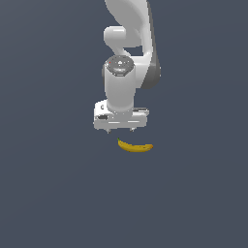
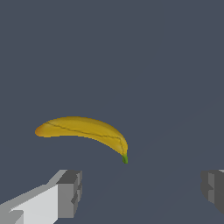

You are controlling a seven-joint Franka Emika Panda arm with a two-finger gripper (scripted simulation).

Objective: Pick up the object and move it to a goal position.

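A small curved yellow banana (image 1: 135, 147) lies on the dark grey floor. In the exterior view it sits just below and slightly toward the exterior view's right of my white gripper (image 1: 119, 130). The gripper hangs above the floor, pointing down, and holds nothing. In the wrist view the banana (image 2: 85, 131) lies ahead of the open gripper (image 2: 140, 192), outside the gap between the fingers, nearer to one grey fingertip (image 2: 70, 192). The other fingertip (image 2: 213, 189) is far from it. The banana has a green stem tip and an orange end.
The flat dark grey floor (image 1: 48, 193) spreads all around. The white arm (image 1: 127, 58) rises behind the gripper. No goal marker shows in either view.
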